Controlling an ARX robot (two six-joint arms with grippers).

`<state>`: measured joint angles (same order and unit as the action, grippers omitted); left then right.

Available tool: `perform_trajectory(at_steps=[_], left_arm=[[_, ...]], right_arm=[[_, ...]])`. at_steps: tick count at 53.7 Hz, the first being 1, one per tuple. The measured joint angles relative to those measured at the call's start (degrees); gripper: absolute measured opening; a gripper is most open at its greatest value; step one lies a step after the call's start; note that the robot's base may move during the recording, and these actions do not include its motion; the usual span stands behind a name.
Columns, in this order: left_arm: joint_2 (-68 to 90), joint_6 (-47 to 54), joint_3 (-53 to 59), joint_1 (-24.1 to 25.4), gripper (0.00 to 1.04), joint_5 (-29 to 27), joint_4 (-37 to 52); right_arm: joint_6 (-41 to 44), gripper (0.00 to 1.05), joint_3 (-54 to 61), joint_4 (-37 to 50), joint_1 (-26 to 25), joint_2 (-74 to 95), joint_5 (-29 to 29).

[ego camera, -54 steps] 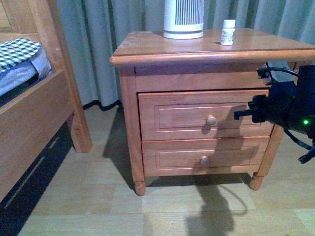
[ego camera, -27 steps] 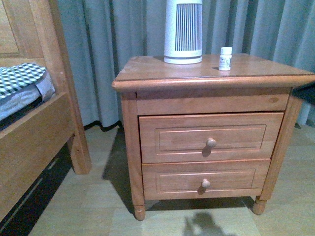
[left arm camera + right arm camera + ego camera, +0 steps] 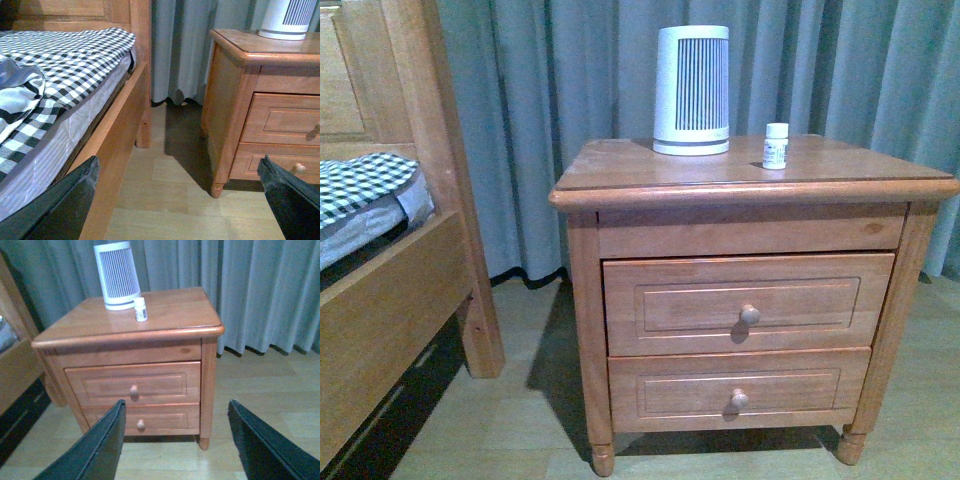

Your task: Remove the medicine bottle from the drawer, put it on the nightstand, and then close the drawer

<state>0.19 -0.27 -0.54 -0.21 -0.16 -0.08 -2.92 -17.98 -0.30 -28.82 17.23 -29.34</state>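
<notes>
Bottle (image 3: 775, 145) upright on nightstand (image 3: 620, 165) top, upper centre-right of front frame, near ribbed white cylinder (image 3: 691, 90). Drawer (image 3: 748, 303) flush shut. Task looks complete. My left fingers (image 3: 192, 200) and right fingers (image 3: 175, 440) spread wide, empty.

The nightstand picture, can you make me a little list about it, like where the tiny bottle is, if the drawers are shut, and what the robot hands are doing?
medicine bottle: upright on top of the nightstand, beside the white ribbed device, not touching it
drawer: the taller upper one, shut
lower drawer: shut
left gripper: open, holding nothing
right gripper: open, holding nothing
bed: next to the nightstand, with checked bedding
arms in front view: none showing
</notes>
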Motion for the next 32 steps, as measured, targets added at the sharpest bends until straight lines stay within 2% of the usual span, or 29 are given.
perform_trajectory(at_steps=[7, 12, 14, 15, 21, 32], left_arm=[[0.00, -0.02, 0.00, 0.00, 0.98, 0.04, 0.00], [0.00, 0.00, 0.00, 0.00, 0.98, 0.07, 0.00], [0.00, -0.02, 0.00, 0.00, 0.98, -0.02, 0.00], [0.00, 0.00, 0.00, 0.00, 0.98, 0.00, 0.00], [0.00, 0.02, 0.00, 0.00, 0.98, 0.13, 0.00], [0.00, 0.02, 0.00, 0.00, 0.98, 0.11, 0.00]], right_arm=[[1.27, 0.25, 7.82, 6.64, -4.92, -1.33, -5.53], [1.46, 0.09, 13.88, 16.94, -10.93, 2.89, -12.41], [1.79, 0.02, 16.52, 21.79, -11.17, 5.22, -13.07], [1.99, 0.03, 17.27, 22.34, -11.17, 5.25, -12.98], [2.36, 0.03, 17.27, 16.68, -8.46, 0.35, -6.56], [2.56, 0.03, 17.27, 6.38, 3.91, -10.64, 5.64]])
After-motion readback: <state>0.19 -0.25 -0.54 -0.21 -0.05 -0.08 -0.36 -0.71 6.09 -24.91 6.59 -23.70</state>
